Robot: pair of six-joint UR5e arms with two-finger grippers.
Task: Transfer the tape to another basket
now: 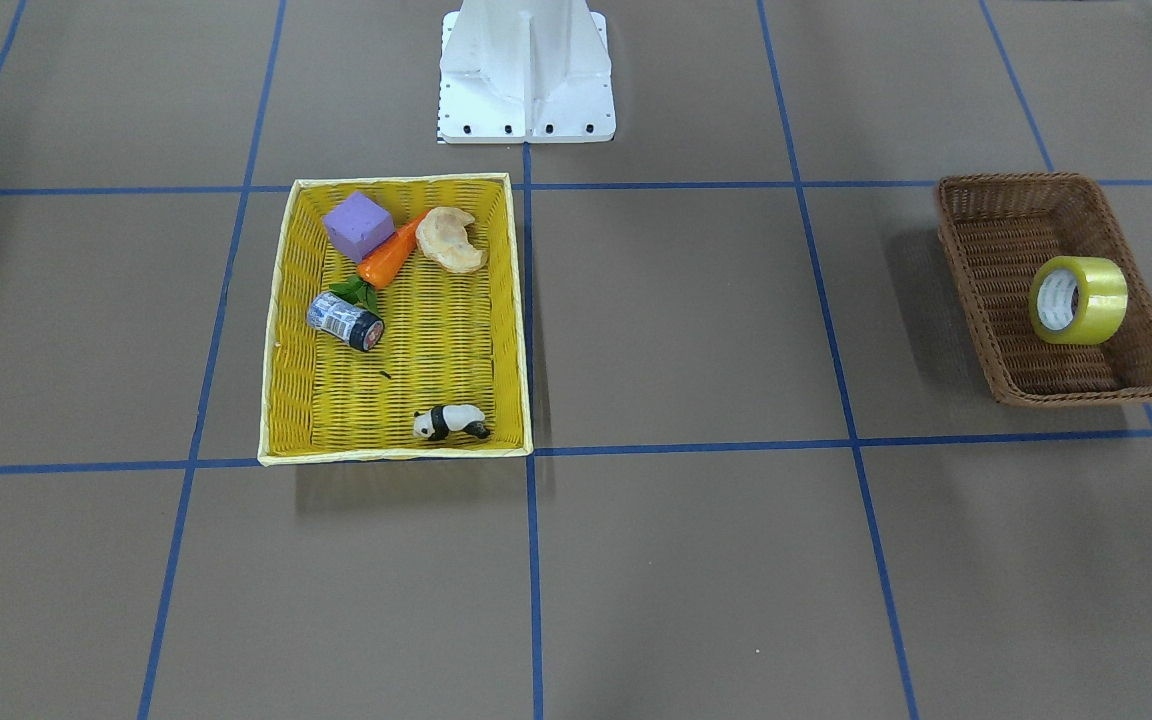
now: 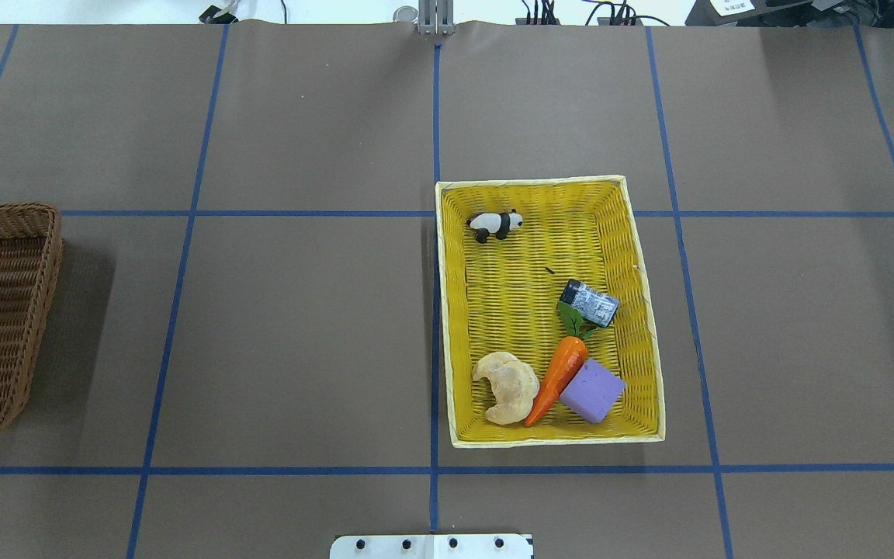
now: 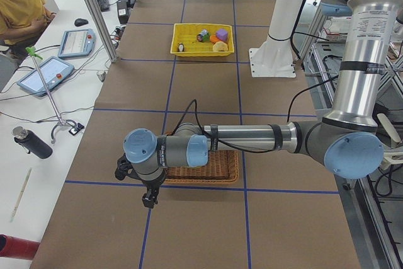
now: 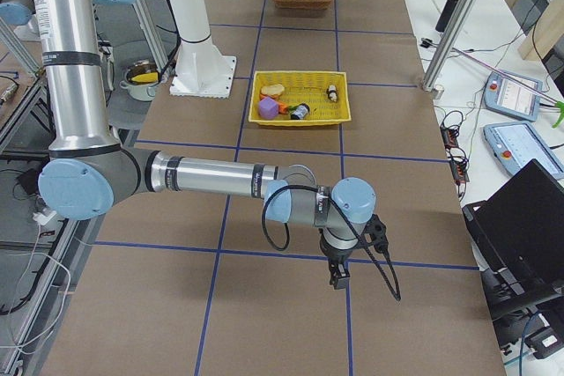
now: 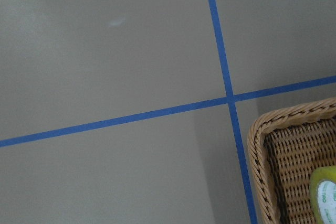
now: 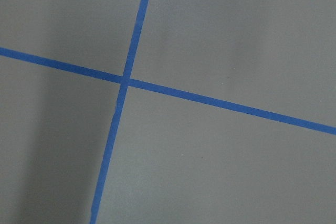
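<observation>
**Q:** How are the left fingers (image 3: 148,202) and the right fingers (image 4: 336,279) pictured?

**A:** Both are seen only from the table ends, pointed down. Whether they are spread or pressed together cannot be told. The left ones are hung just beside a corner of the brown basket (image 1: 1016,182). The right ones are held over crossed blue lines on the surface (image 1: 696,320), well apart from both baskets.

**Q:** And where is the tape (image 1: 1079,300) found?

**A:** It is stood on edge inside the brown basket, leaned against one long wall.

**Q:** What else is shown?

**A:** A yellow basket (image 1: 276,400) is placed near the white arm base (image 1: 526,100). In it are laid a purple block (image 1: 357,225), a toy carrot (image 1: 388,258), a bread piece (image 1: 450,240), a labelled jar (image 1: 344,320) and a panda figure (image 1: 450,422).
</observation>
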